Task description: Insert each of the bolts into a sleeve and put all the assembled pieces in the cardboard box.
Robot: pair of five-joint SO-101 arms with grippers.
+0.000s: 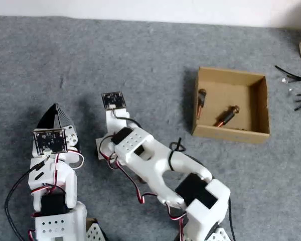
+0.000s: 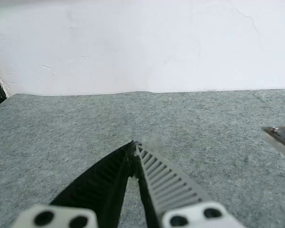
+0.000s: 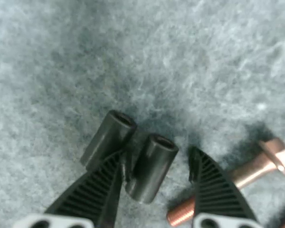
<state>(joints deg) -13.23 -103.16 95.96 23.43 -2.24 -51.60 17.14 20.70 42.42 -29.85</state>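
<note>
Sleeves [image 3: 152, 166] and bolts are lying loose on the grey surface [image 1: 140, 60] under the R arm, mid-scene, and they aren't mated yet.

Far L, the left claw [image 2: 134, 146] is hovering over plain felt. Its fingers are pressed together and pinching nothing.

Mid, the right claw [image 3: 159, 154] is pointing down and spread, straddling one black sleeve that's lying on its side at an angle. A neighbour sleeve [image 3: 108, 137] is sitting just outside one finger, v. close to the straddled one. A copper bolt [image 3: 249, 173] is lying just outside the other finger, partly hidden behind it.

Further R, the cardboard box [image 1: 231, 133] is standing open, w/ two assembled pcs [image 1: 227, 116] lying inside, well apart from the loose parts. Far R, small dark bits [image 1: 297, 95] are lying near the edge; too small to tell what.

Risks, as I'm judging it:
- **Neighbour sleeve:** the closing finger is prob. going to shove it, since the gap is tight, and it could roll away.
- **Straddled sleeve:** it's round and angled across the fingers, so the pinch may be squeezing it out sideways or twisting it.
- **Bolt:** any sideways drift of the far finger could be knocking it off across the felt.
- **Sleeve mouth:** a grab near the open end could be blocking it for the bolt.
</note>
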